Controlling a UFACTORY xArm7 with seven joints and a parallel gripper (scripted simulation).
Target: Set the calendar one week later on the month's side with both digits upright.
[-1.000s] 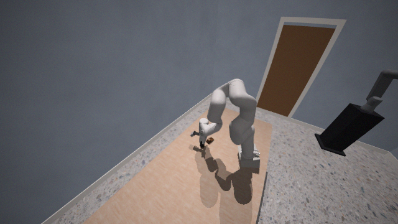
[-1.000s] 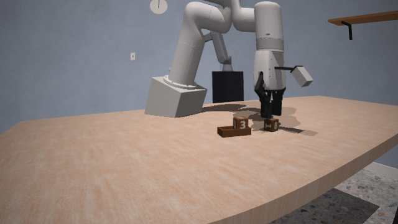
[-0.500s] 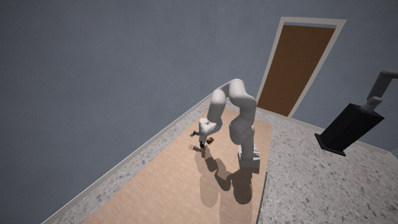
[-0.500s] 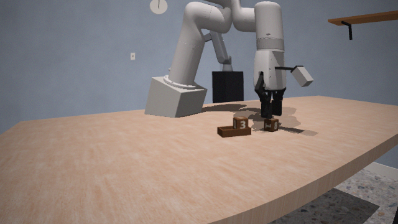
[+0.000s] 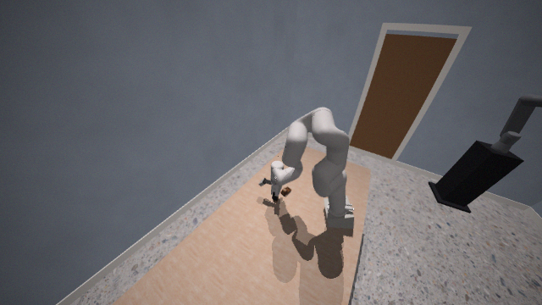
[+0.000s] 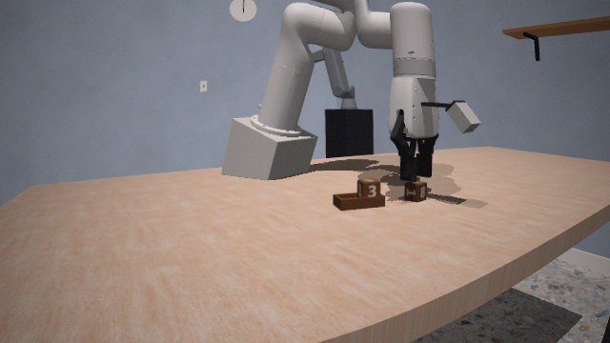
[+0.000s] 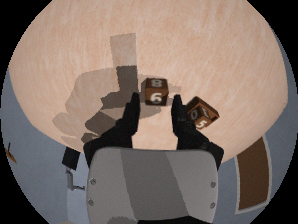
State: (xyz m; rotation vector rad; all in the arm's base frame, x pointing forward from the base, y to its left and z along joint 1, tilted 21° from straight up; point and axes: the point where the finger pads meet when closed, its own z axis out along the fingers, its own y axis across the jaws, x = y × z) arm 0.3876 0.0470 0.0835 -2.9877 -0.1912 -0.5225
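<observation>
A brown tray [image 6: 350, 202] lies flat on the table. One brown cube [image 6: 369, 189] [image 7: 201, 112] stands in its right half and shows a 3 to the front; the left half is empty. A second cube [image 6: 416, 191] [image 7: 154, 90] stands on the table just right of the tray, showing an 8 and a mark lying sideways. My gripper [image 6: 416, 175] [image 7: 156, 101] [image 5: 275, 197] points straight down directly over this loose cube. Its fingers stand apart with nothing between them, the tips just above the cube's top.
The arm's base [image 6: 267, 152] stands behind and left of the tray. A black box [image 6: 349, 132] stands beyond the table. The table's curved edge [image 6: 548, 248] runs close on the right.
</observation>
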